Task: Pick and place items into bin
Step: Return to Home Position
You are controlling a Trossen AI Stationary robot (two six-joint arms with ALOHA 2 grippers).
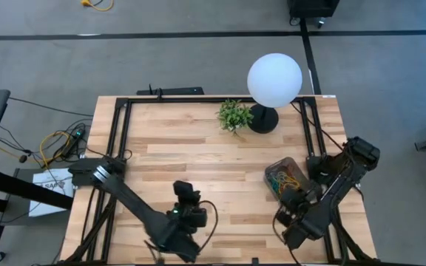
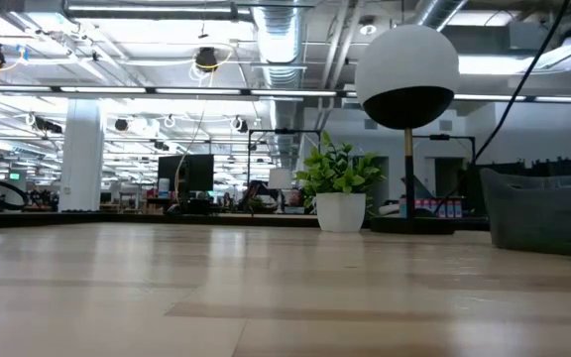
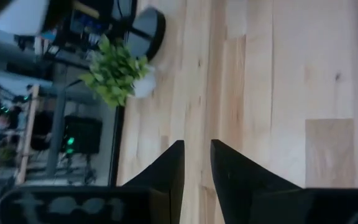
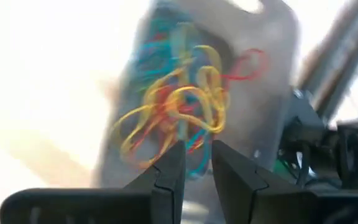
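The bin (image 1: 287,177) is a small dark translucent tub on the right side of the table. It holds a tangle of rubber bands (image 1: 285,177) in yellow, red, blue and green. In the right wrist view the bands (image 4: 179,106) lie inside the bin (image 4: 263,93), just beyond my right gripper (image 4: 197,149). My right gripper (image 1: 293,201) hovers at the bin's near end, part open, with nothing visible between its fingers. My left gripper (image 1: 187,193) moves part open over bare wood near the table's near edge (image 3: 197,149). The low view shows the bin (image 2: 548,208) but no gripper.
A small green plant (image 1: 234,115) in a white pot and a lamp with a black round base (image 1: 263,120) and white globe (image 1: 274,79) stand at the table's far edge. Bare wood (image 1: 198,155) lies between the arms. No loose bands show on the tabletop.
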